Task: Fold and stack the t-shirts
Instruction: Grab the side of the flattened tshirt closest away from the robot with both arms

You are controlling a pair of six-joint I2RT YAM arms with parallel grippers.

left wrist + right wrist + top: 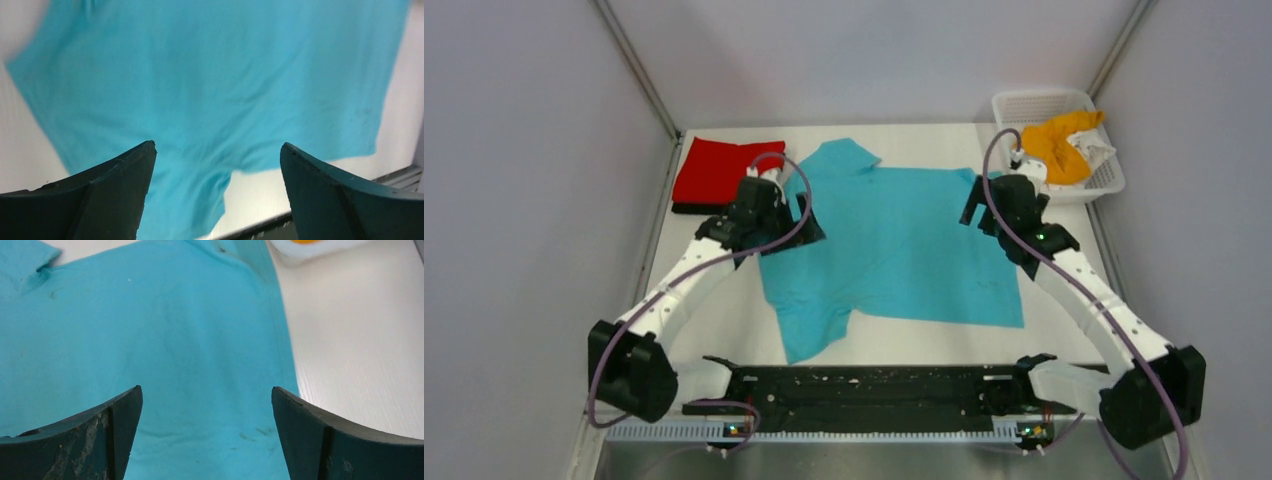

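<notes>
Basket [1026,98] holds orange shirt [1064,146], maybe another.

Light: bright, even; I see only faint shadows.
Blur: my left wrist view smears the turquoise t-shirt [215,85] top-left.

— What are the arms made of, going by looks?

— The left arm [679,285] and the right arm [1092,297] both have white link shells, each dotted with a row of small dark holes. Chunky black joints [632,368] sit between the shells.

— Any cables?

— A greyish-purple cable [808,200] loops along each arm.

— And the fingers?

— They are dark wedges tapering to blunt tips. The left fingers [100,195] look fairly clean, while the right fingers [75,440] carry pale scuffs and scratches.

— Any lights?

— A tiny green light [1041,237] glows on the right arm's black section.
</notes>
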